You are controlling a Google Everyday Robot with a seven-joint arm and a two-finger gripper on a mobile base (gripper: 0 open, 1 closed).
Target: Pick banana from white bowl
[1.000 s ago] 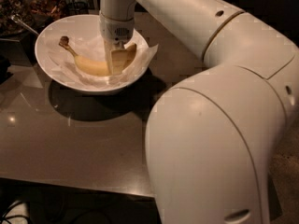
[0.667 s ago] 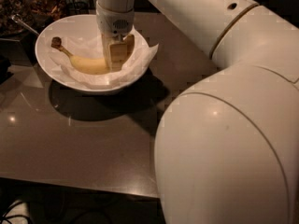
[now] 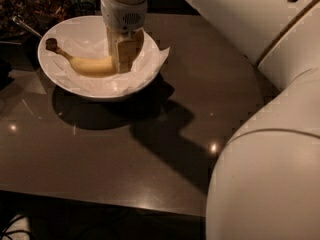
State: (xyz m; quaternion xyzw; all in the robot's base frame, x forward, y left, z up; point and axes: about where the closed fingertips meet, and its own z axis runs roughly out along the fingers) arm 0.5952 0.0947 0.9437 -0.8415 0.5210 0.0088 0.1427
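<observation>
Camera view: white bowl (image 3: 59, 82) on dark counter (image 3: 150, 164). Banana (image 3: 89, 65) hangs from the gripper over the bowl, stem toward its left rim. Gripper (image 3: 125, 59) is raised over the bowl, gripping the banana near its right end.

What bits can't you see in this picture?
All in the camera view:
- Banana: part of it is hidden behind the gripper.
- Bowl: part of its far rim is hidden by the gripper.
- Clutter behind the bowl: too dark, cut off by the top edge.
- Arm: cut off at the right and bottom edges.
</observation>
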